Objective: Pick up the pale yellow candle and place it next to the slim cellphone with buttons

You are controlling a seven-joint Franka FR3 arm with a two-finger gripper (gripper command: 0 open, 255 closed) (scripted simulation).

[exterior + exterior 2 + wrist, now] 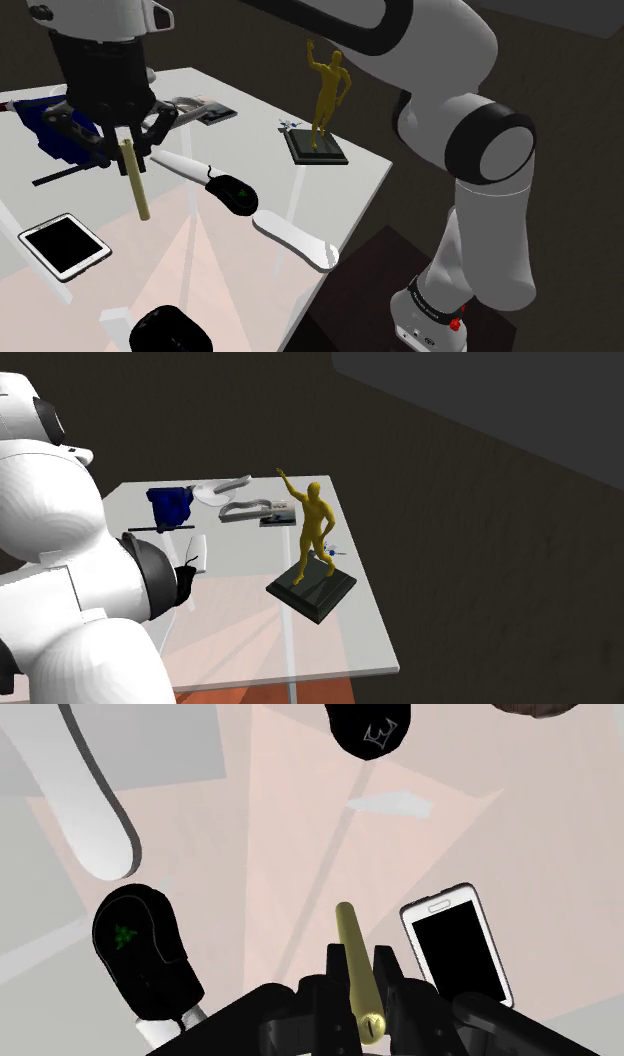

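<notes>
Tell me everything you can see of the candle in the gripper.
The candle is a slim, plain stick of dull olive-yellow, smooth, with a rounded lower tip. The black gripper clasps its upper end between both fingers, so it hangs nearly upright, leaning slightly, and appears to be clear of the white table. In the wrist view a small dark mark shows on its top end face. Nothing else touches it.

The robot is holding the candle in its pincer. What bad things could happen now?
1. The pincer clasps the candle only near its top end, so it might slip or swing.
2. The black mouse and the white-framed phone lie close below; lowering the candle there could bump them.
</notes>
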